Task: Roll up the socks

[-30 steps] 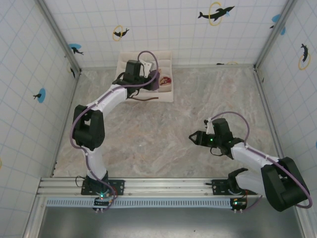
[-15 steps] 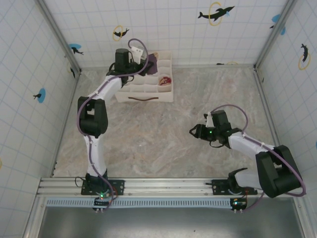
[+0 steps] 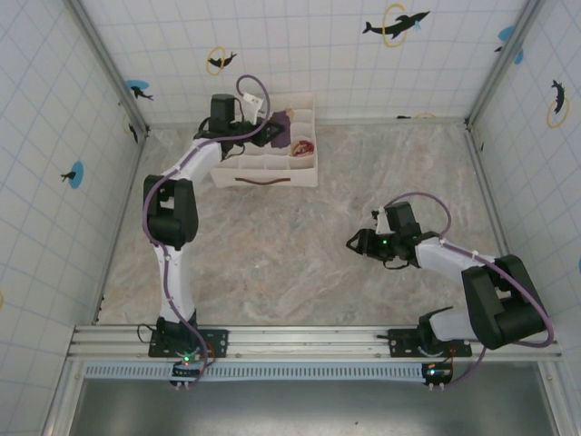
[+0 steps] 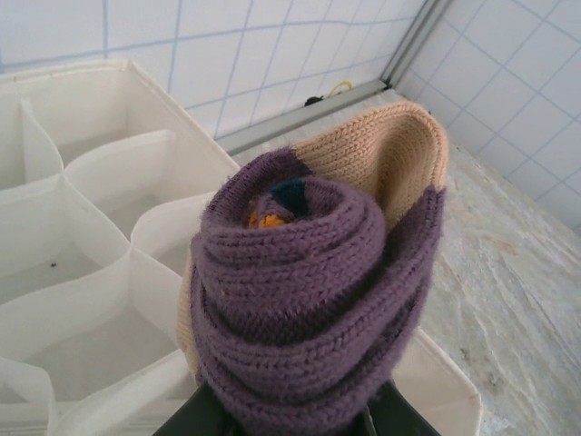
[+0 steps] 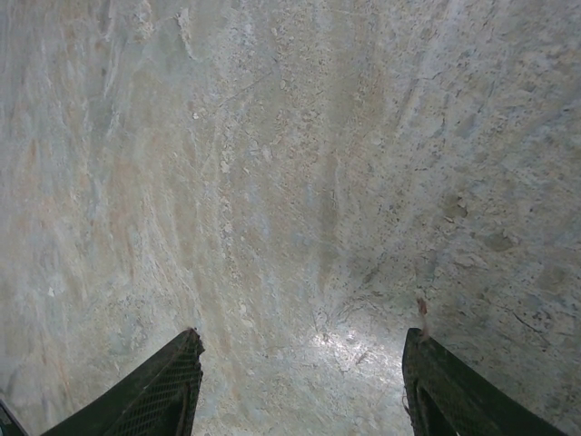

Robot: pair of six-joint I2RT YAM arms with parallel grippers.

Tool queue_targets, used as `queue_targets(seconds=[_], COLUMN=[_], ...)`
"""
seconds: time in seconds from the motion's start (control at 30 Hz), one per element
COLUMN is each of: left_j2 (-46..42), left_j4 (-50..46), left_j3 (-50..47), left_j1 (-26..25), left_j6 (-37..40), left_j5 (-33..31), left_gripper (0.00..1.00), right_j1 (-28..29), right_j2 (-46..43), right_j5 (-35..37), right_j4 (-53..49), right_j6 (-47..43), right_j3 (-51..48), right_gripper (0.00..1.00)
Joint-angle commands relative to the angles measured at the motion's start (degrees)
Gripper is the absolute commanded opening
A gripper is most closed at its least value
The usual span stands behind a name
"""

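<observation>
Grips rolled purple sock (image 4: 309,291) with left hand (image 3: 270,130), fingers clamped on its lower end. Holds it above upper compartments of white organiser box (image 4: 100,272), upper centre of top view. Shows beige sock (image 3: 302,145) in box compartment just right. Holds right hand (image 3: 352,243) fingers apart over bare tabletop (image 5: 300,182), right of centre.

Looking at the purple sock (image 4: 309,291): rolled up tight into a fat bun, tan toe flap sticking up behind, a bit of orange peeking out of the middle. Sitting pinched in the left claw (image 4: 295,422), hanging over the white box (image 4: 118,263). Lying bunched in one box pocket: the beige sock (image 3: 302,146), showing dark red.
</observation>
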Motion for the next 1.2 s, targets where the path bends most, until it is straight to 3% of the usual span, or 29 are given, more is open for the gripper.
queue_targets(seconds=[0.0,0.73,1.17], left_j2=[1.57,10.64,9.85], left_j4=[-1.2,0.39,4.56], left_j3=[1.93,7.73,3.17], left_j1=[0.68,2.25,2.1], left_j6=[2.32,2.33,4.98], left_j5=[2.06,0.93,-1.85], left_gripper=[0.0,0.0,0.0], right_j1=[-0.26,1.0,1.64], right_j2=[-0.01,4.64,13.65], right_j5=[-0.84,-1.31,-1.78], right_j4=[-0.44,-3.07,-0.22], right_j6=[0.22,0.92,16.22], right_j3=[1.64,7.64,23.34], right_gripper=[0.6,0.6,0.6])
